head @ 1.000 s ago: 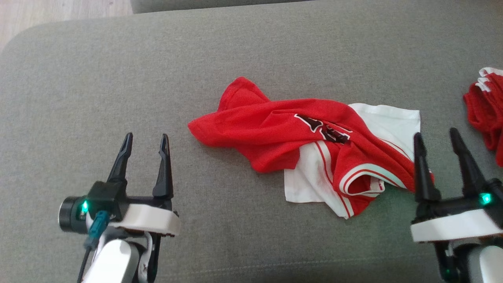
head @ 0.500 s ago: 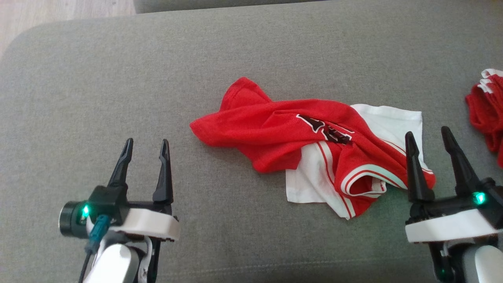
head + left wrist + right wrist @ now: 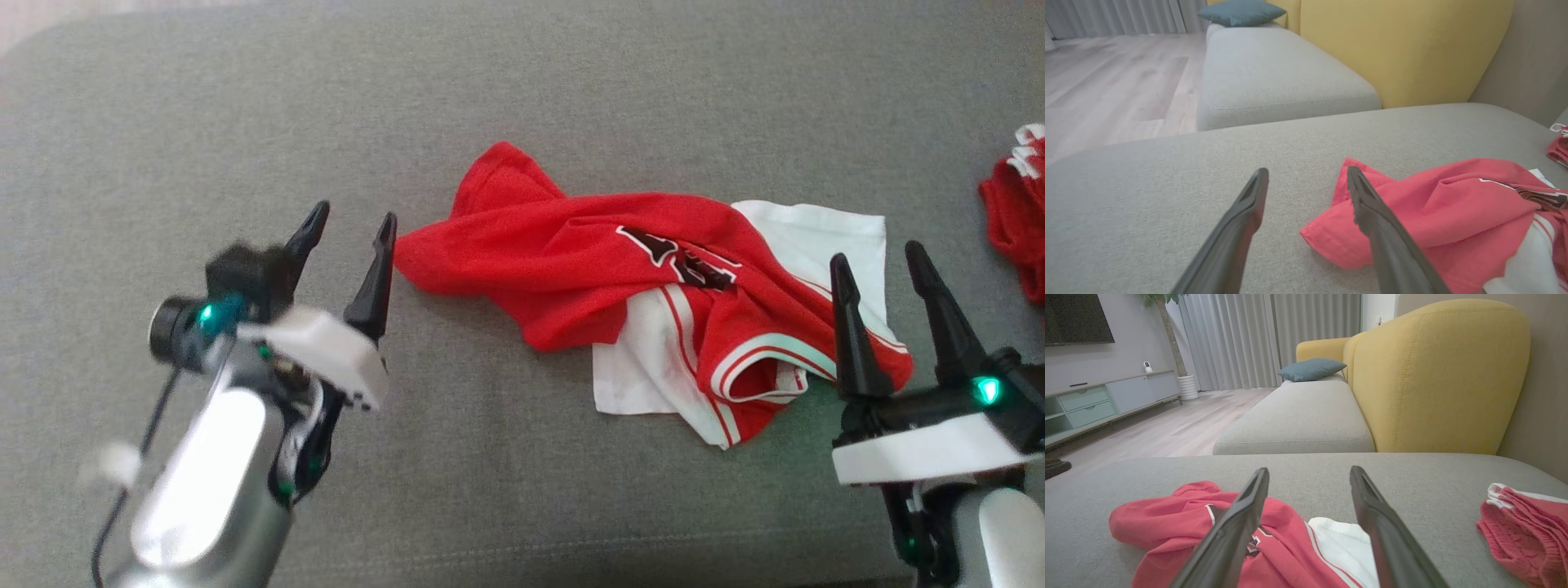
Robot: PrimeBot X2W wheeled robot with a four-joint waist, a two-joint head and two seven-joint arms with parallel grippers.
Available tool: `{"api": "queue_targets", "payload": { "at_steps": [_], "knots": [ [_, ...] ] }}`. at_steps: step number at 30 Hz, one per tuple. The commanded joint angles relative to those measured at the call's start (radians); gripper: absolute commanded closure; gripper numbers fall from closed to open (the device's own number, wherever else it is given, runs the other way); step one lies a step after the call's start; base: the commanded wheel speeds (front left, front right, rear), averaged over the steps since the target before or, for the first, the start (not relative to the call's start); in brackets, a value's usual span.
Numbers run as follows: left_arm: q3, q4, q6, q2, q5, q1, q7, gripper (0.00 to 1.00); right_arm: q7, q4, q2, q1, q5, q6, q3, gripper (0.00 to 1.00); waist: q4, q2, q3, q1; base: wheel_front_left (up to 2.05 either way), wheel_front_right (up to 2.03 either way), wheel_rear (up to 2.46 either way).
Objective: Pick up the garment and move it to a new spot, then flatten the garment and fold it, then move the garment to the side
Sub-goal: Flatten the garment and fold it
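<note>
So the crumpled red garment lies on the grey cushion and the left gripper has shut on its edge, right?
No: the left wrist view shows the left gripper with jaws open beside that edge. The garment lies crumpled on the grey cushion.

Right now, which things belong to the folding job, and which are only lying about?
For the job: red and white jersey, left gripper, right gripper.
Lying about: second red garment at the right edge, blue pillow.

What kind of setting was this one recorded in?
Most likely a home living room: a sofa with a yellow sofa back and a grey seat cushion, a dark screen above a low cabinet, and long curtains.
</note>
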Motion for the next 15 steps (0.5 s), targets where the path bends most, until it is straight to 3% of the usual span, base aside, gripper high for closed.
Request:
{"api": "queue_targets", "payload": {
  "at_steps": [1,9,15],
  "knots": [
    [0.028,0.005,-0.021,0.015,-0.024,-0.066,0.036,0.00,0.000,-0.029,-0.004,-0.037,0.009,0.004,0.026,0.00,-0.010,0.0000,0.012,0.0000,0.00,0.00,0.00],
    [0.015,0.180,-0.129,0.009,-0.135,-0.187,0.220,0.00,-0.002,-0.012,0.002,-0.048,0.021,0.004,0.029,0.00,-0.041,0.0000,0.048,0.0000,0.00,0.00,0.00],
    [0.000,0.239,-0.158,0.016,-0.152,-0.224,0.267,0.00,-0.008,-0.004,0.007,-0.054,0.027,0.004,0.028,0.00,-0.052,0.0000,0.065,0.0000,0.00,0.00,0.00]
  ]
}}
